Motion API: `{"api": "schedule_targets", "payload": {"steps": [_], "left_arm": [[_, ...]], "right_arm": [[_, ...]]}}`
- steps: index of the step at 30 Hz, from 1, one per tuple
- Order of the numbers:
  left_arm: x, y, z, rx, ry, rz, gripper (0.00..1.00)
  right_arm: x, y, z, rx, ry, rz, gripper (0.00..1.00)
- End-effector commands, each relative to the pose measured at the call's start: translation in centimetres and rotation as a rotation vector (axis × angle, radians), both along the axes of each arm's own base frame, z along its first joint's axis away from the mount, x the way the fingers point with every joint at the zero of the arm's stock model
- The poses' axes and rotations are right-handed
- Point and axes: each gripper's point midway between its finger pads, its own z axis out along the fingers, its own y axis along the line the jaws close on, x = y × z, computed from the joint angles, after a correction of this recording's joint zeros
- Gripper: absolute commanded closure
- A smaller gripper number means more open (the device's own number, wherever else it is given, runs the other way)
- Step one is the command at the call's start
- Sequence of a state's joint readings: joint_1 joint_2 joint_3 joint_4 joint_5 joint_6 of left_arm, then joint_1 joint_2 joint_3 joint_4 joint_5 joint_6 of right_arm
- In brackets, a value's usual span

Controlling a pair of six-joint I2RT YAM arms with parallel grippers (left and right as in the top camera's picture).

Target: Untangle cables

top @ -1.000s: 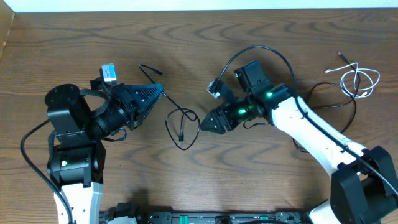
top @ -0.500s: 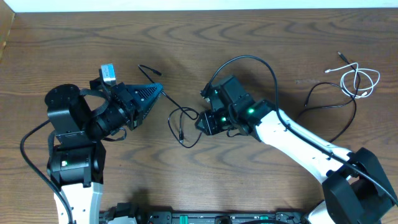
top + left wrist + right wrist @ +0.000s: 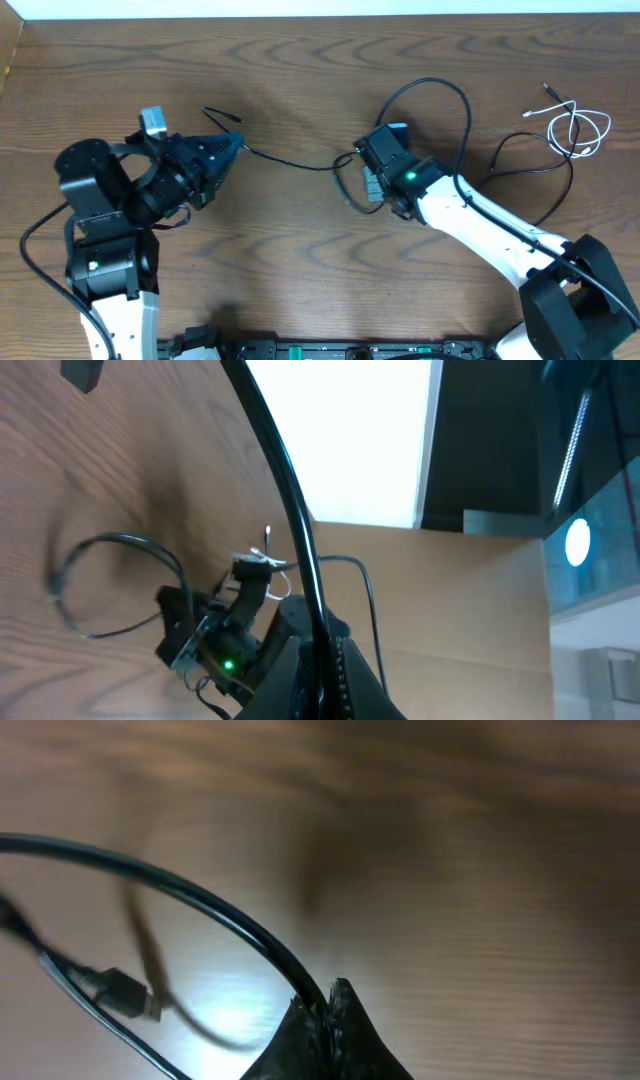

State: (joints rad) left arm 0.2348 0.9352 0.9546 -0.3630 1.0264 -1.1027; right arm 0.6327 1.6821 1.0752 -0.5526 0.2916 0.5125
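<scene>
From above, the left fingers (image 3: 232, 148) are pressed together on a thin black cable (image 3: 300, 164), which runs in a nearly straight line over the wooden desk (image 3: 300, 60) to the right fingers (image 3: 363, 175). The right fingers are closed on the same cable near the middle of the desk. One short free end of this cable lies just behind the left fingers, and a small loop hangs beside the right fingers. A second black cable (image 3: 510, 140) lies in a loose curve at the right side, and the white cable (image 3: 580, 130) is coiled near the right back corner, touching or crossing it. In the left wrist view, the left fingers (image 3: 312, 678) at the bottom edge hold the black cable (image 3: 290, 510) tight, and it rises from them up to the top of the picture. Further away the right arm (image 3: 215, 645) with a green light stands on the desk, with a loop of cable (image 3: 120, 540) beside it. In the right wrist view, which is blurred, the right fingers (image 3: 330, 1020) seem to meet with no gap and pinch the black cable (image 3: 150, 875), which bends away to the left. A small plug (image 3: 125, 988) hangs in the air below it.
</scene>
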Motion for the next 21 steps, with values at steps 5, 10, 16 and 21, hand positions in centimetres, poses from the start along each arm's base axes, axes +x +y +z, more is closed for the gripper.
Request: {"api": "schedule_targets", "payload": {"steps": [5,10,16,21], "left_arm": [[-0.9,1.6,1.6,-0.058,-0.040,-0.026,0.93],[-1.3,3.2,2.1,-0.085,-0.054,-0.005,0.93],[-1.7,5.1,2.6,-0.110,-0.068,0.027,0.93],[-1.9,5.8,2.8,-0.120,-0.076,0.041,0.93]], "right_arm": [[2.0,-7.2,-1.7,-0.144,-0.112,-0.198,0.99],[2.7,-11.0,-3.1,-0.130,-0.133,-0.305,0.83],[2.4,-15.2,-4.7,-0.104,-0.103,-0.410,0.70],[2.3,-15.6,-5.8,0.017,-0.045,-0.424,0.66]]}}
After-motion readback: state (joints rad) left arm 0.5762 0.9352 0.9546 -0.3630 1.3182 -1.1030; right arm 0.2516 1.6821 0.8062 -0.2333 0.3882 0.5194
